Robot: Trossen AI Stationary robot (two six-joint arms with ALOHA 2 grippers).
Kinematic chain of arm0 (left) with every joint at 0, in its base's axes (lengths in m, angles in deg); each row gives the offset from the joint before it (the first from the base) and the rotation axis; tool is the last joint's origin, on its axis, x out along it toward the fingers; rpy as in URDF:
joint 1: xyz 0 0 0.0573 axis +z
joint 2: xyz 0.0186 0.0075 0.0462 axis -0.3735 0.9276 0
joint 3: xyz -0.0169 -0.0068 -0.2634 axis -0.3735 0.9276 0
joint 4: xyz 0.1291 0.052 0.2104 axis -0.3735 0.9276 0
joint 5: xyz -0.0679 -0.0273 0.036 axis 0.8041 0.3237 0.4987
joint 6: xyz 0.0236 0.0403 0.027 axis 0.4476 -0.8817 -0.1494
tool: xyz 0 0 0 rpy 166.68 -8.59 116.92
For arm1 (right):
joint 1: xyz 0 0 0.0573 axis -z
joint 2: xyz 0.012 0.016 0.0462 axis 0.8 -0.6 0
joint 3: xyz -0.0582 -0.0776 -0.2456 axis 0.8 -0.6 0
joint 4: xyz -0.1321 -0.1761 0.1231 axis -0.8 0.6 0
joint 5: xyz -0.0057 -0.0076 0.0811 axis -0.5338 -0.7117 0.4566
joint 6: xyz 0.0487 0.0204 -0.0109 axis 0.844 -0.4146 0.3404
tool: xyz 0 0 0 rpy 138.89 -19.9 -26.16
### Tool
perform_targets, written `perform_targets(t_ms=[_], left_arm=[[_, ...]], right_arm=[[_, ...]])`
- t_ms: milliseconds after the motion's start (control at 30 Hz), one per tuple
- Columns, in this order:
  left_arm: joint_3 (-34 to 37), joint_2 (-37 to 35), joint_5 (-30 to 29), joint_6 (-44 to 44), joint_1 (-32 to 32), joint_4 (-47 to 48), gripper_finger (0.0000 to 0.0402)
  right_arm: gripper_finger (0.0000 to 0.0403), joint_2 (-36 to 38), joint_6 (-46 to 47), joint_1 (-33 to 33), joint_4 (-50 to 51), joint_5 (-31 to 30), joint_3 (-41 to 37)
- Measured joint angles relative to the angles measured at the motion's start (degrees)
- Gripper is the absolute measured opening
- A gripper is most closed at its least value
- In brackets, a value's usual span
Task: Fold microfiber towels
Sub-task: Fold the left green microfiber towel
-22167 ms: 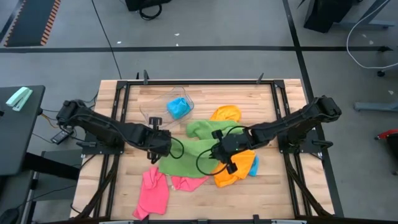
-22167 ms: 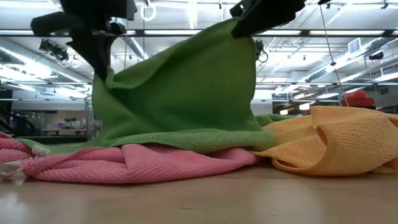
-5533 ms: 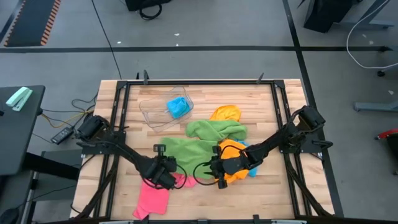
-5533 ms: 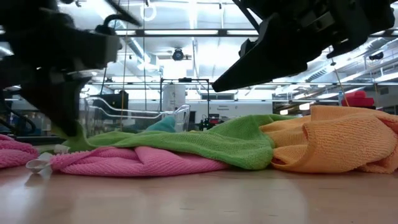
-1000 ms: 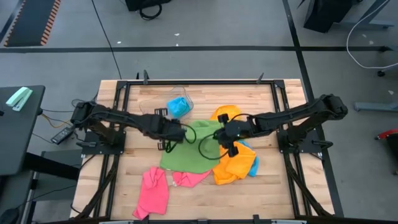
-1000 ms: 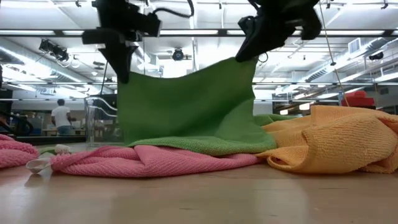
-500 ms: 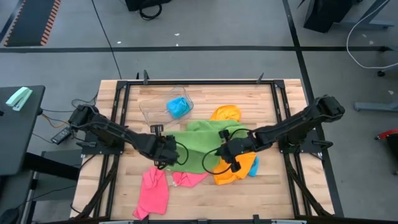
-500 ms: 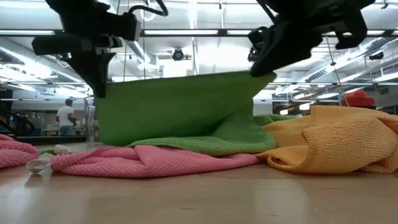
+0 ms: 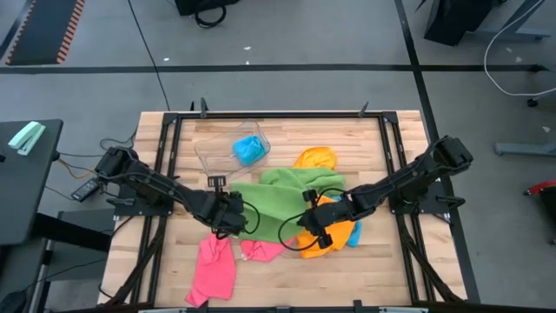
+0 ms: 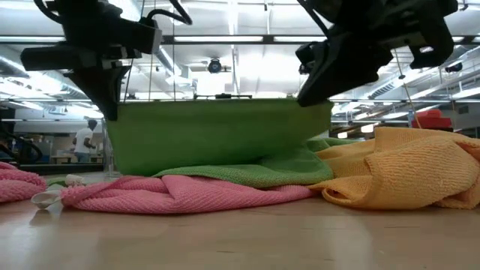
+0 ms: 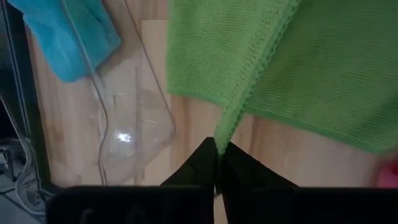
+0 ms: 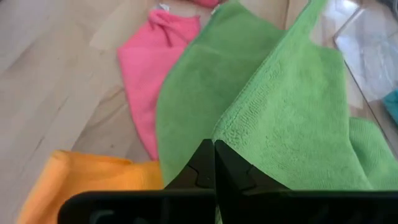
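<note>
Both grippers pinch the same green towel (image 9: 274, 202), one at each upper corner, and hold its edge stretched level above the table (image 9: 373, 261). The left gripper (image 9: 233, 219) is clamped shut on the left corner, and in its wrist view the dark fingers (image 11: 205, 163) meet on the stitched hem. The right gripper (image 9: 314, 233) is closed on the right corner, its fingers (image 12: 208, 163) pressed together over the folded edge. In the low view the green towel hangs as a broad flat panel between the two grippers, while its lower part lies on the heap below. That heap sits near the middle of the table: a pink towel (image 10: 172, 193) lies under the green one at the near left, and an orange towel (image 10: 409, 169) is bunched at the right, touching the green cloth. A blue towel (image 9: 249, 149) sits in a clear plastic tub (image 9: 215, 155) at the far left. A person (image 10: 84, 141) stands in the room behind.
</note>
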Motion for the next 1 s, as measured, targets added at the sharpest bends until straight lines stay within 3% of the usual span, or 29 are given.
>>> perform_targets(t_ms=[1000], left_arm=[[4.98,-0.02,1.78,3.27,-3.9,-8.56,0.0013]], right_arm=[[0.0001,-7.48,4.48,-1.58,-6.57,1.71,0.1]])
